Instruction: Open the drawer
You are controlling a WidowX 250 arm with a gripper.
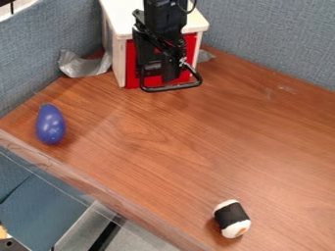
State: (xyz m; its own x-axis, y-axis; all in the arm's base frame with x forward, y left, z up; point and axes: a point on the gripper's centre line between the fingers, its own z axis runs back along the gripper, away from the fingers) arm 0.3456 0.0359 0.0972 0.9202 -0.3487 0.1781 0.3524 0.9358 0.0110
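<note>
At the red drawer [154, 81], black arm [164, 18], jaws released or clenched (cannot tell).

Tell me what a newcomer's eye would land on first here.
Probably the bright red front of the pale little cabinet at the top, with the black robot arm hanging down before it. Next would come the glossy blue-purple, egg-shaped object at the left, then the black-and-white roll near the bottom, right of centre.
</note>
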